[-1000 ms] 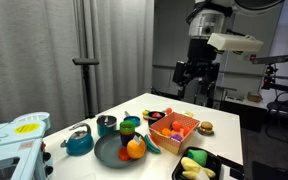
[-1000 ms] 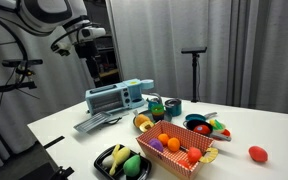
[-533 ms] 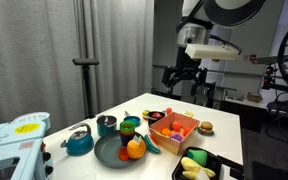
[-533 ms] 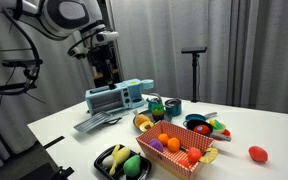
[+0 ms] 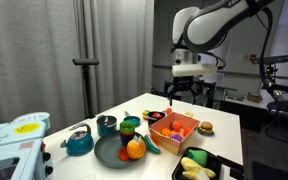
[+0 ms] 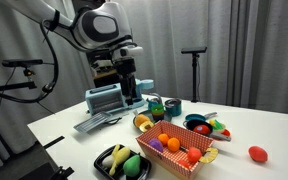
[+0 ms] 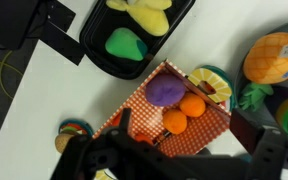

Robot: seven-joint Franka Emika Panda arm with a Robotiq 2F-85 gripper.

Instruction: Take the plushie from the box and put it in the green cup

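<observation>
The purple plushie (image 7: 165,91) lies in a corner of the orange-red box (image 7: 199,130), beside two round orange toys (image 7: 184,112). The box also shows in both exterior views (image 5: 174,130) (image 6: 174,155); the plushie is clear in the second. The green cup (image 5: 130,124) stands on the plate, next to the box. My gripper (image 7: 174,162) hangs open and empty high above the box, its two fingers spread wide at the bottom of the wrist view. In both exterior views it (image 5: 181,90) (image 6: 127,88) is well above the table.
A black tray (image 7: 134,45) with yellow and green items sits beside the box. A dark plate (image 5: 112,152) holds an orange fruit toy. A teal cup (image 5: 106,124) and a blue kettle (image 5: 79,141) stand behind it. A burger toy (image 5: 206,127) lies near the box.
The arm has swung in and come down towards the table, bringing the open gripper over the box. Nothing on the table has moved.
</observation>
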